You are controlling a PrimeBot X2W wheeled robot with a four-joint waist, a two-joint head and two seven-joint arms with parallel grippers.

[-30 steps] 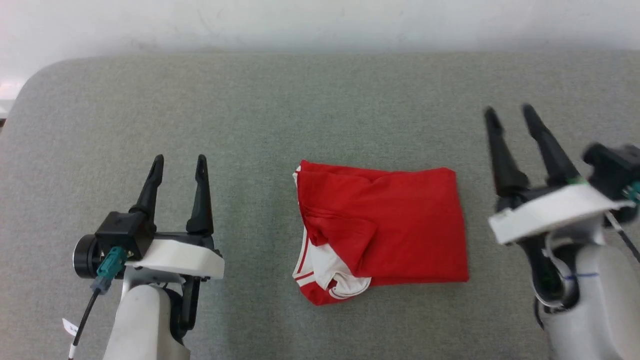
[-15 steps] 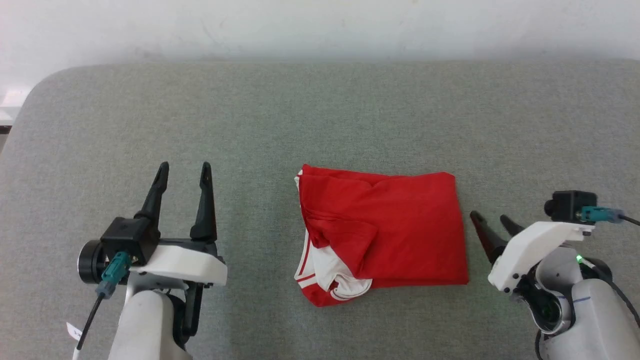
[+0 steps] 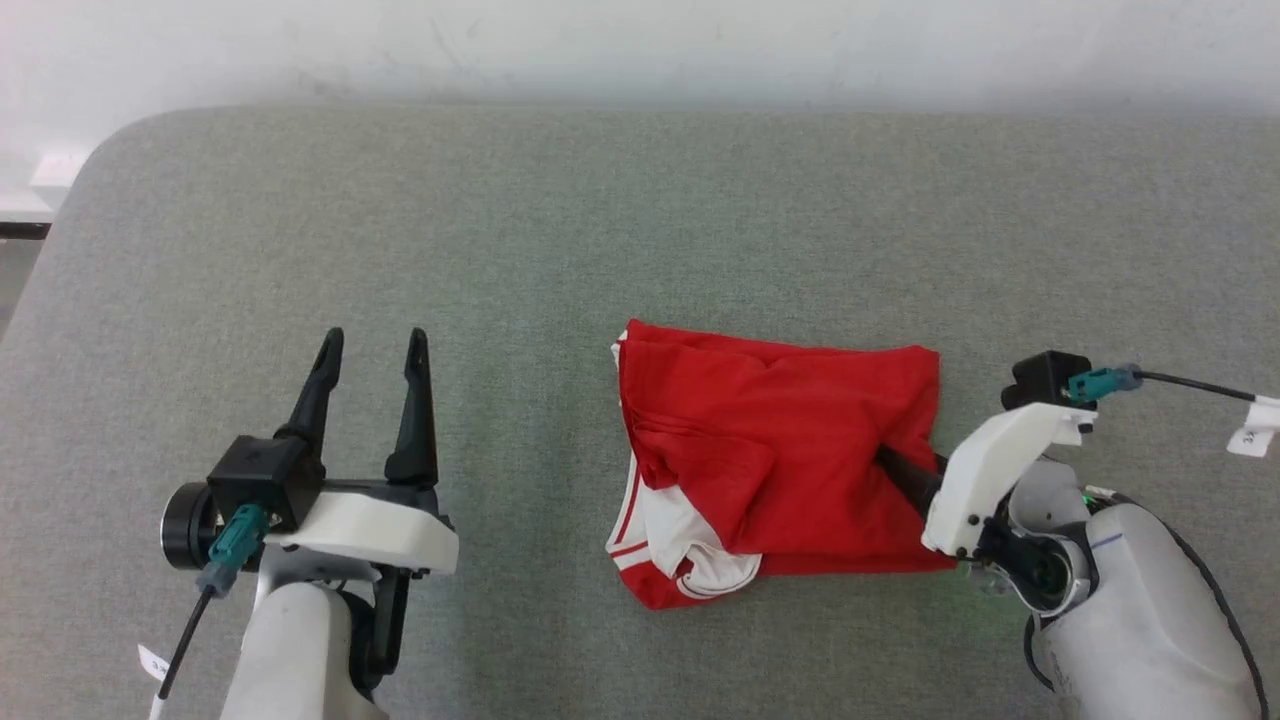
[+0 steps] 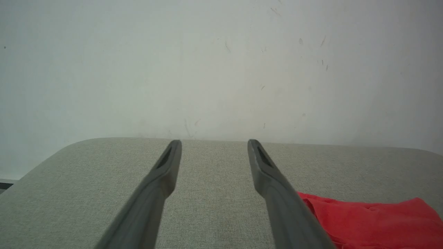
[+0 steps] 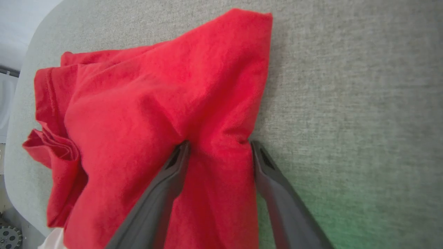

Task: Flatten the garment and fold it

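Grey padded surface [image 3: 640, 220] is running back to a white wall [image 3: 640, 40] in the head view, leaving wide bare room around the folded red garment [image 3: 790, 440], which is lying right of centre. The left gripper [image 3: 374, 340] is hovering well apart from it, jaws spread. The right gripper [image 3: 893, 463] is reaching onto the garment's right edge. In the left wrist view, the parted fingers are pointing over bare surface. In the right wrist view, the jaws are standing apart, straddling that bunched edge.
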